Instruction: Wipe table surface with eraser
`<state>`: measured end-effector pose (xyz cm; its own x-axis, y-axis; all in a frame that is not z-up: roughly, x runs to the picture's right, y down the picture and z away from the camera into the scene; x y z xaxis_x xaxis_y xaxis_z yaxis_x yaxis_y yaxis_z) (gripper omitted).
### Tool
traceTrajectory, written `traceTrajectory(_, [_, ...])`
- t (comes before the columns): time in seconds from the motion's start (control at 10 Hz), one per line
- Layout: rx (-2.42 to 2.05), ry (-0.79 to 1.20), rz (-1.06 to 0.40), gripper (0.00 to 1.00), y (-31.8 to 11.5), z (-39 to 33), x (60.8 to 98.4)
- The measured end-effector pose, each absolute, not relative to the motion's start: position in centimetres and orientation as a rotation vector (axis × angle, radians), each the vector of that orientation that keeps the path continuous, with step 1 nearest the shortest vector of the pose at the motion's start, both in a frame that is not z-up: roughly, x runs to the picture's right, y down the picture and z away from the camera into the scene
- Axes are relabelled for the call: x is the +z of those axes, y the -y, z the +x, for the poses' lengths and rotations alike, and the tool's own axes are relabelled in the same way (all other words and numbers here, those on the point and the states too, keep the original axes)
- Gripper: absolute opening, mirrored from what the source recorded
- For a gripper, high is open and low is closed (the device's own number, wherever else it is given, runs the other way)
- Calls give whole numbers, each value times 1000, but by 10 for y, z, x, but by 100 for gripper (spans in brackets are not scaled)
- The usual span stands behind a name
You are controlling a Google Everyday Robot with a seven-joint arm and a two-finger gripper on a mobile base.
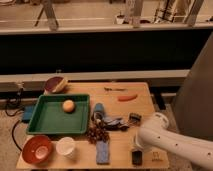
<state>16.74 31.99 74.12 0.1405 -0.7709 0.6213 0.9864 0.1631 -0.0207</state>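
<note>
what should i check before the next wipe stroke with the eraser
1. Small black rectangular eraser on the light tan wooden tabletop, front right: ok.
2. Hand right over the eraser: ok.
3. Hand's hold on the eraser: cannot tell.
4. Blue-grey flat strip lies left of the eraser, in a leftward stroke's path: not ok.
5. Squarish dark object with lighter top sits behind, apart from the eraser: ok.
</note>
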Motion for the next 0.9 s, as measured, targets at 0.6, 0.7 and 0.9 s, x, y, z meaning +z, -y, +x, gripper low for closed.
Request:
traceTrajectory(0.6, [-1343,523,-487,0,-329,197,759])
traceTrajectory(0.7, [-1341,522,-489,0,-329,198,759])
traceTrajectory(0.9, [-1297,490,-499,0,-314,214,768])
